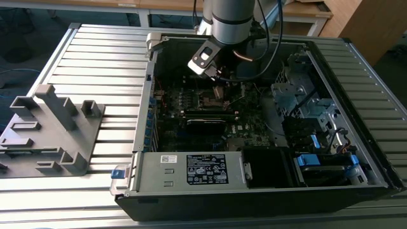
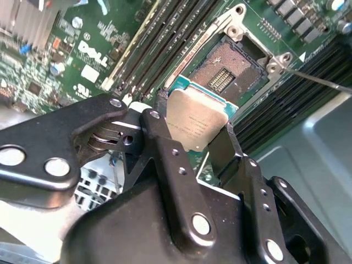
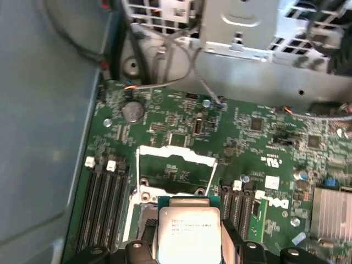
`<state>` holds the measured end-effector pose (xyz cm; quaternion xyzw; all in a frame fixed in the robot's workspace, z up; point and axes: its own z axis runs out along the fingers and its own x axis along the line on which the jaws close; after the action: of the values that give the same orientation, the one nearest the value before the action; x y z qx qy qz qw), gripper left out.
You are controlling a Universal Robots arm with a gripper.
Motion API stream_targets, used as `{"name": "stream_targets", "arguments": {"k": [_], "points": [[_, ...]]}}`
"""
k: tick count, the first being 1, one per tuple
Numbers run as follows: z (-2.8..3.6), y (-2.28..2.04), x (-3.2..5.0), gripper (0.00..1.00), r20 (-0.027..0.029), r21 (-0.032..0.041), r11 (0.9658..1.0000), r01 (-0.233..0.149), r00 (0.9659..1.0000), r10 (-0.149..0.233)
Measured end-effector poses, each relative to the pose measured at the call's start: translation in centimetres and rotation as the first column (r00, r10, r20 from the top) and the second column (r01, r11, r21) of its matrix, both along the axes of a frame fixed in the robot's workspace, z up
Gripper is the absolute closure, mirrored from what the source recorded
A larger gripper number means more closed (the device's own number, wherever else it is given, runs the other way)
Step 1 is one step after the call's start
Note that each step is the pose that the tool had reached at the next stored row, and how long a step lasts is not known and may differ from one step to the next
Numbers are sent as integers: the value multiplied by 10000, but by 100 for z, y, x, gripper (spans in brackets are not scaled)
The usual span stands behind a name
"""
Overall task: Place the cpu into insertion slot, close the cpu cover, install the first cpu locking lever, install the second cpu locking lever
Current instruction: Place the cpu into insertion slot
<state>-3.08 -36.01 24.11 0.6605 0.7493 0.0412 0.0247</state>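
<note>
The arm is reaching down into an open computer case (image 1: 146,143) that is lying on a slatted table (image 1: 95,57). In the second wrist view, the gripper (image 2: 193,118) is clamping the cpu (image 2: 195,129) by two opposite edges, one black finger (image 2: 165,148) pressing on each side. The chip is hanging tilted, its metal face turned to the camera.

The slot (image 2: 225,69) is lying open and bare on the motherboard (image 3: 247,132), its dark contact field showing inside the silver rim. The cpu is hovering just beside and above the slot's near corner, not seated in it. In the first wrist view, the cover (image 3: 176,152) is standing raised beyond the cpu, the green board showing through its window. A thin metal rod (image 2: 319,81) is sticking out sideways from the slot's rim. Long memory slots (image 2: 165,38) are running alongside the slot.

In the exterior view, a grey power supply (image 1: 190,169) is sitting at the case's near end, and a grey fixture (image 1: 51,129) is resting on the table at the exterior view's left.
</note>
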Motion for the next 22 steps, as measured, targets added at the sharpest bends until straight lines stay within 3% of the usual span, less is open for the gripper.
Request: {"name": "stream_targets", "arguments": {"k": [9, 12, 16, 22], "points": [[-15, 19, -91, 46, 1, 3, 9999, 112, 9999, -112], [-28, 20, -93, 46, 1, 2, 9987, 501, 9987, -501], [-43, 20, -100, 46, -1, 0, 9934, 1146, 9934, -1146], [-54, 42, -143, 46, 1, 3, 9933, 1153, 9933, -1153]]}}
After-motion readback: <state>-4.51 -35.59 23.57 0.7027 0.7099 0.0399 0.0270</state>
